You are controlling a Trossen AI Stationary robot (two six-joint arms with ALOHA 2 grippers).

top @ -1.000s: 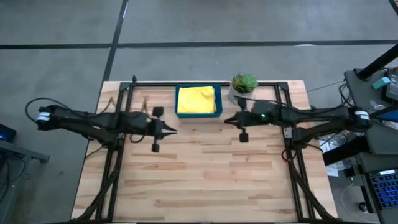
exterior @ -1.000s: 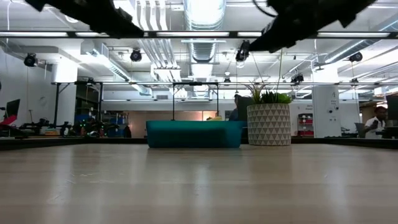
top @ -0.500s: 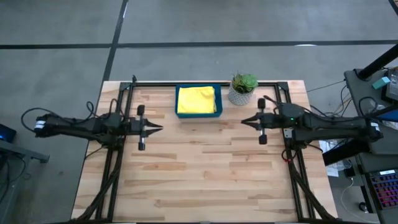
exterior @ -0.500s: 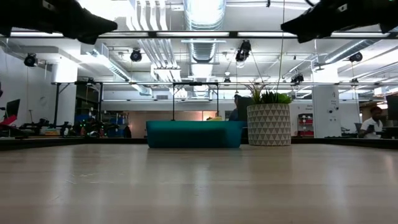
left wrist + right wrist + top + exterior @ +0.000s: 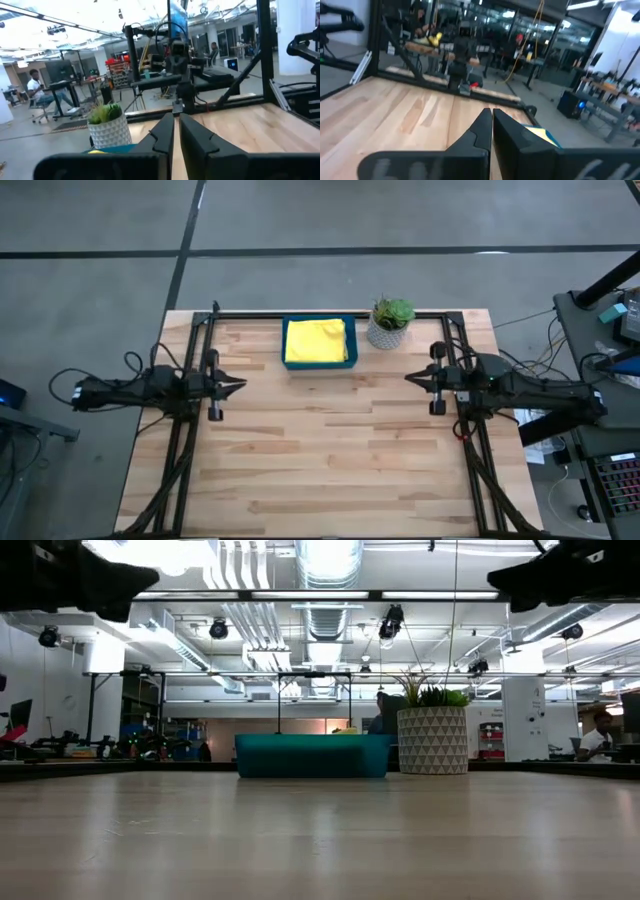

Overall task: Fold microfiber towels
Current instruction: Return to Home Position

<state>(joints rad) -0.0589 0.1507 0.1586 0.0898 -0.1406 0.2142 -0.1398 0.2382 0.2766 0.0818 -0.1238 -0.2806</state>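
left arm (image 5: pixel 150 386): raised, jaws closed | right arm (image 5: pixel 520 387): raised, jaws closed

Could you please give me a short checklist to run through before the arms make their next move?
1. Folded yellow microfiber towel lies on top inside the teal rectangular tray: ok.
2. Other towels stacked beneath it: cannot tell, hidden.
3. No towel lies loose on the light wooden table: ok.
4. Left gripper shut and empty, over the table's left side: ok.
5. Right gripper shut and empty, over the table's right side: ok.
6. Green plant in the white patterned pot stands upright beside the tray, apart from both arms: ok.
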